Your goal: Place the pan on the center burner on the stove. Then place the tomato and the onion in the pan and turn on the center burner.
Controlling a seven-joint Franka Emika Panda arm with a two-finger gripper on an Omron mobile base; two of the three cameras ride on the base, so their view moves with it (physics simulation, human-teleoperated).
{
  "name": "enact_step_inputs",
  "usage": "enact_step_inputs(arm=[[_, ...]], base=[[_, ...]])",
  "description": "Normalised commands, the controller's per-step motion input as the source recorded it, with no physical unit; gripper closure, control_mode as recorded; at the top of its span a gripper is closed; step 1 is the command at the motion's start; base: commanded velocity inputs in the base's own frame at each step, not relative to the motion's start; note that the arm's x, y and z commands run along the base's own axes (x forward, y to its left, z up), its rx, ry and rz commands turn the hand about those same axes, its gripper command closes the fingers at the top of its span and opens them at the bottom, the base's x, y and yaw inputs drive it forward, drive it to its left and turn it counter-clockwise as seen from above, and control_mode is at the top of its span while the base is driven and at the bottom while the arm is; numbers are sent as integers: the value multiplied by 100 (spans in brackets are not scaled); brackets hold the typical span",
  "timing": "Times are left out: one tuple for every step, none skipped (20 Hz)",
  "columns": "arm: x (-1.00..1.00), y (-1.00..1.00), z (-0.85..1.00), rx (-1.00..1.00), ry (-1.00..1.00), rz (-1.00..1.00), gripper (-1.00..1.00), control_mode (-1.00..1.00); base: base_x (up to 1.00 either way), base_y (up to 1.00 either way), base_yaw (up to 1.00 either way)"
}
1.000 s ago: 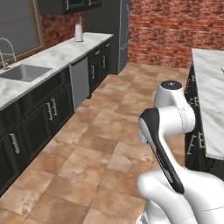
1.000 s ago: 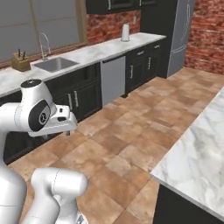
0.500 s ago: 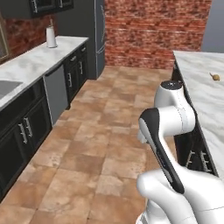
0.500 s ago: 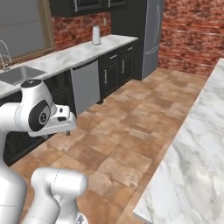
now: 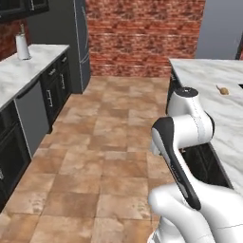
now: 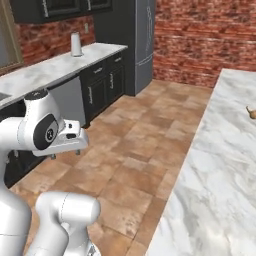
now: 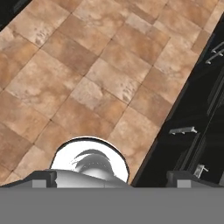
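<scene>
A small tan onion (image 5: 222,90) lies on the marble island counter (image 5: 216,76) to the right, far ahead of the arm; it also sits at the right edge as the onion (image 6: 251,112). My arm is folded up close over the base. In the hand view my gripper (image 7: 111,179) points down at the tiled floor beside black cabinet fronts, its two dark fingertips (image 7: 43,178) standing wide apart with nothing between them, so it is open. The pan, the tomato and the stove's center burner are out of view; only a black corner of the stove top shows at the right edge.
The marble island (image 6: 215,190) runs along the right. A second counter with black cabinets (image 5: 57,80) and a white canister (image 5: 21,46) runs along the left, ending at a dark fridge (image 6: 137,40). Tiled floor (image 5: 109,156) lies between, with a brick wall behind.
The whole picture has shifted: the base has turned right, so the sink has slid out on the left and the island with the onion has come in. Arm pose and open gripper are unchanged.
</scene>
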Motion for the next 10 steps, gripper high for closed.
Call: enact_step_inputs(arm=[[0, 0, 0, 0, 0, 0, -100, 100], [0, 0, 0, 0, 0, 0, -100, 100], [0, 0, 0, 0, 0, 0, -100, 100], [0, 0, 0, 0, 0, 0, -100, 100], [0, 0, 0, 0, 0, 0, -100, 100], [0, 0, 0, 0, 0, 0, -100, 100], [0, 0, 0, 0, 0, 0, -100, 100], [0, 0, 0, 0, 0, 0, -100, 100], [0, 0, 0, 0, 0, 0, -100, 100], [0, 0, 0, 0, 0, 0, -100, 100]], base=[[81, 16, -29], [78, 14, -29], [75, 14, -29], [75, 17, -29], [75, 19, -30], [73, 20, -30], [73, 24, -30], [69, 25, -31], [65, 23, -31], [61, 21, -31]])
